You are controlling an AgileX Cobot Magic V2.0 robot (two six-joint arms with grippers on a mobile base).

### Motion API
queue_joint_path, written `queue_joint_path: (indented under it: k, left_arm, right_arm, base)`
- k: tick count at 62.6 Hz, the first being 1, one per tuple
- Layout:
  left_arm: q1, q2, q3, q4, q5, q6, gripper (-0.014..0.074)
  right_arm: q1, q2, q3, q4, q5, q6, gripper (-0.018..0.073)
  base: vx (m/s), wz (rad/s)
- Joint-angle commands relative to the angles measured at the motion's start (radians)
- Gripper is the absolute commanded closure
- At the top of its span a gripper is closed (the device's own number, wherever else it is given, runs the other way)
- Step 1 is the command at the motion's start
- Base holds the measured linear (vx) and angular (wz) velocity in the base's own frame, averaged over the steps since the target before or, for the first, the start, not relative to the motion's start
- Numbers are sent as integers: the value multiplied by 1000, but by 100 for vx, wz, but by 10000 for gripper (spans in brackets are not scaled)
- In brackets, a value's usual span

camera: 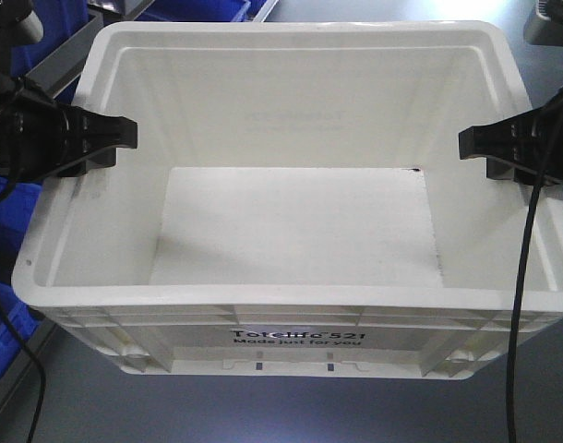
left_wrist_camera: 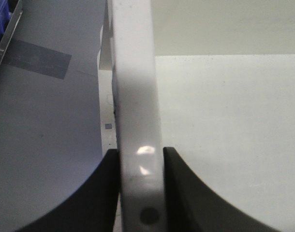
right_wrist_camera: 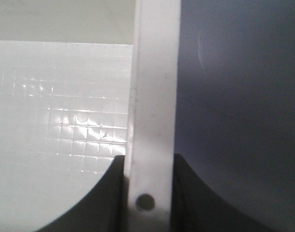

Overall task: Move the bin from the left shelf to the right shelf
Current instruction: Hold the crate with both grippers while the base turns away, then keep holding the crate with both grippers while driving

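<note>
We see a large white bin (camera: 291, 111), upright, open-topped, filling mid-frame, ribbed rim, black "Totelife 521" print on its lower-centre side.

White bin (camera: 291, 101) with black print (camera: 295, 338); blue bins (camera: 3, 231).
</note>
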Motion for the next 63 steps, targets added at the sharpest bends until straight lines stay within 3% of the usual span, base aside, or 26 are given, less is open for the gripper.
queue_joint_path:
  k: [1, 63]
  left_arm:
    - [2, -48, -39, 30, -84, 17, 524]
    - [2, -48, -39, 30, -84, 17, 524]
  right_arm:
    - [-12, -37, -37, -86, -88, -5, 559]
    - [-12, -37, -37, -86, -88, -5, 559]
  base:
    - [9, -34]
    - [10, -24]
